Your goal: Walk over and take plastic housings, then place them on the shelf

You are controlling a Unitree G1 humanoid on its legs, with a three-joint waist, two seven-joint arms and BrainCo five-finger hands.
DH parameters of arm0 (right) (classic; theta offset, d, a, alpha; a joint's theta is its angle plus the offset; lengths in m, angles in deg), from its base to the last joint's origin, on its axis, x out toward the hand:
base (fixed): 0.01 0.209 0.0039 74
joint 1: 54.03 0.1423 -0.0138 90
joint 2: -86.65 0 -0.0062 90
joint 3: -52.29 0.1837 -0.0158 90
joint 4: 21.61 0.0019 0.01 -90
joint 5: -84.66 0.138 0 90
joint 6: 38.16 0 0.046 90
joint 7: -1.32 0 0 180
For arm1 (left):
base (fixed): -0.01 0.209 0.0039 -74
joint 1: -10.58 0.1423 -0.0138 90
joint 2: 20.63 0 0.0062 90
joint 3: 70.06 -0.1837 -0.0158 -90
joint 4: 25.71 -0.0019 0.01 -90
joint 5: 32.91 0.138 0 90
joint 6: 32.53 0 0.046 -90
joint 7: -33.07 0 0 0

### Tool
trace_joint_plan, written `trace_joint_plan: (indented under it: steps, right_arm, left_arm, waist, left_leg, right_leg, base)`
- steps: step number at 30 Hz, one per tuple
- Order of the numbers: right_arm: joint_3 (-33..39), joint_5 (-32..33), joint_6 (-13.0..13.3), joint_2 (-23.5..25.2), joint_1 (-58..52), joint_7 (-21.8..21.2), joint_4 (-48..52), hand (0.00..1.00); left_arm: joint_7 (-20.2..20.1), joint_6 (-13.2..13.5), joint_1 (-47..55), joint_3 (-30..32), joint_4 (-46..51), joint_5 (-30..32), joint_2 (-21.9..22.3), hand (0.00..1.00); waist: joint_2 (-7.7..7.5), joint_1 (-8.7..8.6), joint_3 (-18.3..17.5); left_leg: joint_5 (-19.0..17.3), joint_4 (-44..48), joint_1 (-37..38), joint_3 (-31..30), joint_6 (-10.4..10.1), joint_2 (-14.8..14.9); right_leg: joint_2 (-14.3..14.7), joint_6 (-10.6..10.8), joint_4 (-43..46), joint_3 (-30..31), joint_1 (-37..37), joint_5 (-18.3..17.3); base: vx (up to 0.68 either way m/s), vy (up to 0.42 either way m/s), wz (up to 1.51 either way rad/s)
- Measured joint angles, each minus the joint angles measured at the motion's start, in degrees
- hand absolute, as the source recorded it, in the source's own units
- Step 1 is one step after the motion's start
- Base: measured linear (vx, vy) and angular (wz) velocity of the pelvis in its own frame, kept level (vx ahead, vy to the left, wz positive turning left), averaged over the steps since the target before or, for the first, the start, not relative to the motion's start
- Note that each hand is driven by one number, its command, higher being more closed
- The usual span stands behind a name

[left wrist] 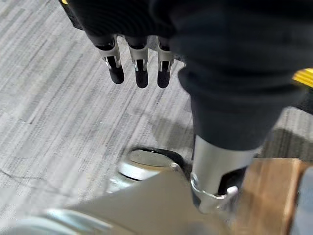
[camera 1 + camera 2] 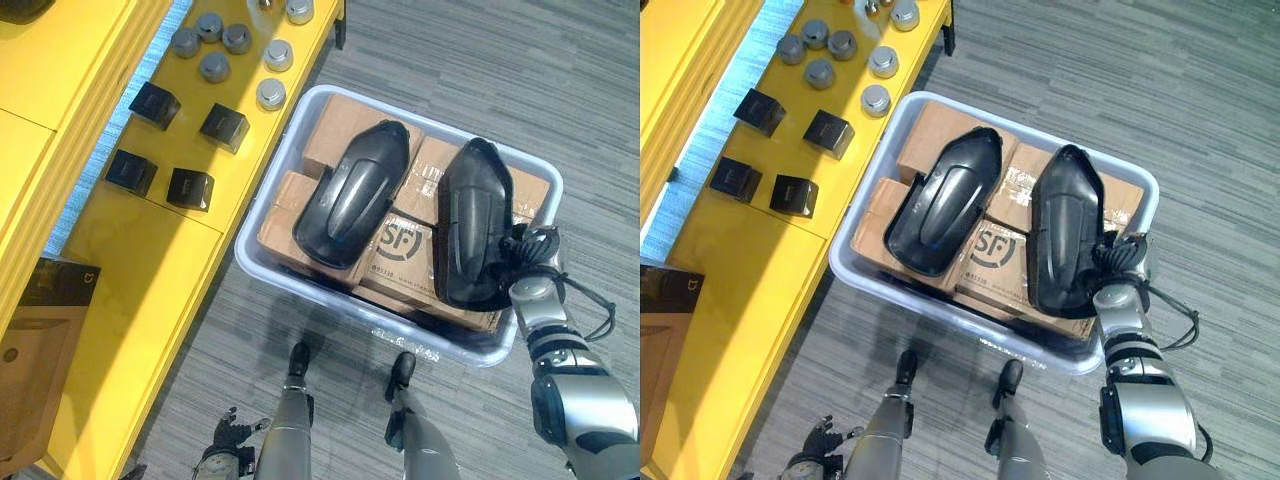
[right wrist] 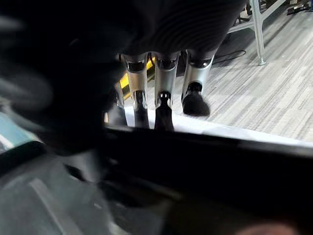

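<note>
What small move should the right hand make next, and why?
Probably curl the right hand shut on the near end of the right-side housing: its fingers are curling around that housing's rim, not yet fully closed, and the housing lies on cardboard boxes in the bin.

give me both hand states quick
left hand: open, empty
right hand: closing, fingers curling around the right housing rim

Left hand (image 1: 141, 66) hung with fingers straight and relaxed over grey striped carpet (image 1: 54, 122), a brown surface (image 1: 268, 196) close by.
</note>
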Motion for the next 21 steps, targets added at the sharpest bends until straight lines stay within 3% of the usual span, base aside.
trace_joint_plan:
  steps: [4,5,8,9,13,17,21]
  right_arm:
    - [-0.9,-6.1,-1.0,1.7,-8.6,-0.1,10.2,1.00]
    - [-0.8,-7.6,-1.2,2.5,-12.0,0.0,15.2,1.00]
    - [-0.5,-10.1,-1.6,2.7,-16.3,-0.1,20.6,1.00]
    - [0.8,-12.0,-1.8,4.0,-19.0,-0.1,23.9,1.00]
    - [1.5,-14.2,-1.8,7.2,-22.4,-1.1,26.4,1.00]
    - [1.2,-14.6,-1.8,8.9,-22.5,-2.2,27.5,1.00]
    - [-2.7,-15.2,-1.8,9.1,-21.1,-2.2,29.4,1.00]
  left_arm:
    - [2.9,-0.1,1.3,1.3,7.5,-2.7,0.7,0.00]
    - [4.5,-0.2,3.6,2.5,17.7,-2.9,1.3,0.00]
    - [6.5,0.0,7.1,3.8,33.2,-2.6,2.0,0.00]
    - [7.7,0.2,9.4,4.9,43.7,-0.6,2.7,0.00]
    - [8.9,0.1,12.2,5.6,61.6,3.9,3.6,0.00]
    - [10.0,0.1,10.2,3.2,68.0,6.6,3.6,0.00]
    - [10.7,0.3,4.8,-5.5,69.1,7.2,3.0,0.00]
  waist:
    - [-0.03,-0.66,0.0]
    - [-0.05,-1.20,0.0]
    - [-0.09,-1.17,-0.1]
    - [-0.28,-1.23,-0.8]
    - [-0.63,-1.34,-4.1]
    - [-0.94,-1.68,-7.7]
    - [-1.70,-2.32,-12.6]
  left_leg:
    - [0.9,-2.9,3.9,0.1,0.1,-0.2]
    - [1.8,-5.0,6.7,0.0,0.2,-0.6]
    - [2.3,-6.6,9.9,-0.1,0.3,-0.9]
    - [2.3,-7.5,11.6,-0.2,0.4,-1.1]
    - [2.3,-9.9,15.5,-0.1,0.8,-1.5]
    - [2.5,-10.8,17.2,-0.7,0.7,-1.5]
    - [2.6,-12.2,18.9,-0.8,0.7,-1.4]
  right_leg:
    - [-0.3,0.1,-0.2,-0.2,2.9,-0.5]
    - [-0.7,0.3,-0.2,-0.6,4.9,-1.0]
    - [-1.1,0.4,-0.2,-0.9,7.5,-1.5]
    - [-1.4,0.8,-0.2,-1.0,9.0,-2.1]
    - [-1.6,1.2,-2.2,-1.3,12.8,-2.3]
    - [-1.5,1.2,-3.9,-2.4,15.4,-2.2]
    - [-1.2,1.3,-6.4,-2.9,17.8,-1.9]
  base:
    - [0.05,-0.015,0.05]
    - [0.04,-0.015,0.14]
    - [0.02,-0.006,0.10]
    - [0.01,0.010,0.10]
    - [0.05,0.015,0.05]
    - [0.10,0.000,0.12]
    - [0.09,0.000,0.04]
